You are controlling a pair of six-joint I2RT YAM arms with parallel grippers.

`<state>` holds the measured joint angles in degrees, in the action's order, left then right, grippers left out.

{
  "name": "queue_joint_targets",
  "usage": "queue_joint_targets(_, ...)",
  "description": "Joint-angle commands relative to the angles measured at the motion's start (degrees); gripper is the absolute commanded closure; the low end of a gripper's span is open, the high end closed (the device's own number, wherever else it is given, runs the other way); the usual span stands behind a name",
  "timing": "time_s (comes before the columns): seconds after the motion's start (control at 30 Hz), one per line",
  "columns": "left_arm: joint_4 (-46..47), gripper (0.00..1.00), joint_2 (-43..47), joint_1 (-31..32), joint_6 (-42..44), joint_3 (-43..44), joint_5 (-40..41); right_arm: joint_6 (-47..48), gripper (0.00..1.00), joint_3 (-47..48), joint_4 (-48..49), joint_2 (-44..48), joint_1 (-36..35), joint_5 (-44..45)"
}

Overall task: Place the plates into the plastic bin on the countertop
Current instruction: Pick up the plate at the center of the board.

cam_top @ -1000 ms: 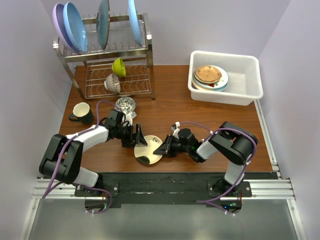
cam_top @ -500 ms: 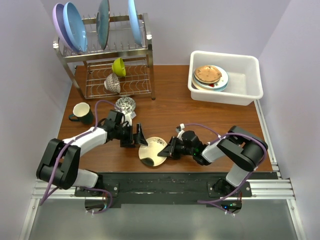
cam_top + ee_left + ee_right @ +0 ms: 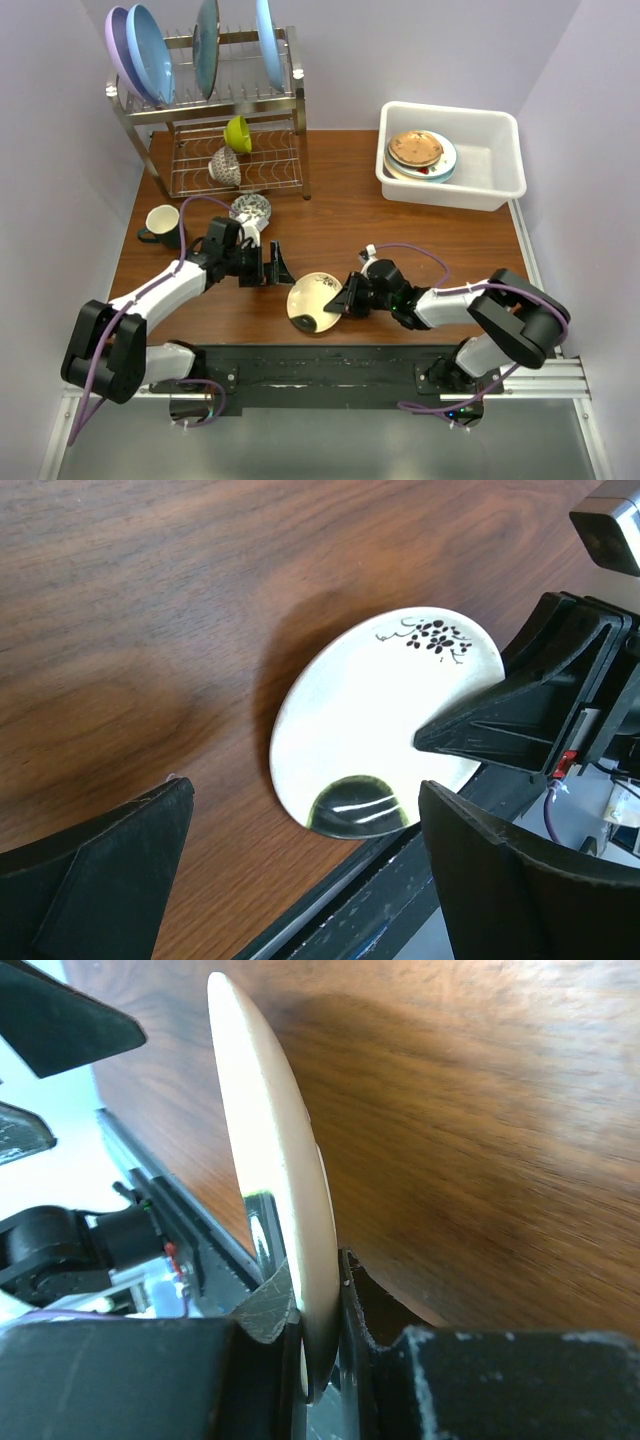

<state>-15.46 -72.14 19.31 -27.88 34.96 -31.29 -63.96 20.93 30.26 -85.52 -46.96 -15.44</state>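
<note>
My right gripper point(image 3: 345, 298) is shut on the rim of a cream plate point(image 3: 314, 301) with a black grape sprig and a dark patch. It holds the plate tilted just above the countertop point(image 3: 350, 220) near the front edge. In the right wrist view the plate point(image 3: 275, 1150) stands edge-on between the jaws of my right gripper point(image 3: 318, 1300). My left gripper point(image 3: 277, 265) is open and empty, to the left of the plate and apart from it. The left wrist view looks down on the plate point(image 3: 385, 710) between the open fingers of my left gripper point(image 3: 307, 798). The plastic bin point(image 3: 500, 180) at the back right holds stacked plates point(image 3: 420, 152).
A steel wire rack point(image 3: 215, 100) stands at the back left with blue and lilac plates point(image 3: 150, 50), a lime-green bowl point(image 3: 238, 133) and a cup point(image 3: 225, 168). A dark mug point(image 3: 165, 225) and a patterned cup point(image 3: 250, 210) sit in front of it. The black base rail point(image 3: 320, 365) runs along the near edge.
My right gripper has carried the plate to the right and tilted it up. My left gripper has opened wider and risen a little.
</note>
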Motion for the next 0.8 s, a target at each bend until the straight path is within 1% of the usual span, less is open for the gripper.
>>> queue_joint_targets(0.0,1.5,0.00,2.3,0.0,0.2,0.5,-0.2,4.5,1.00,3.1,-9.8,3.8,0.4,4.9)
queue_joint_targets(0.33,0.3,0.00,4.9,0.0,-0.1,2.2,1.9,7.7,1.00,6.5,-18.1,9.8,3.6,6.1)
queue_joint_targets(0.77,0.3,0.00,5.0,0.0,-0.2,2.6,1.8,11.7,1.00,9.7,-29.2,20.3,12.4,4.2)
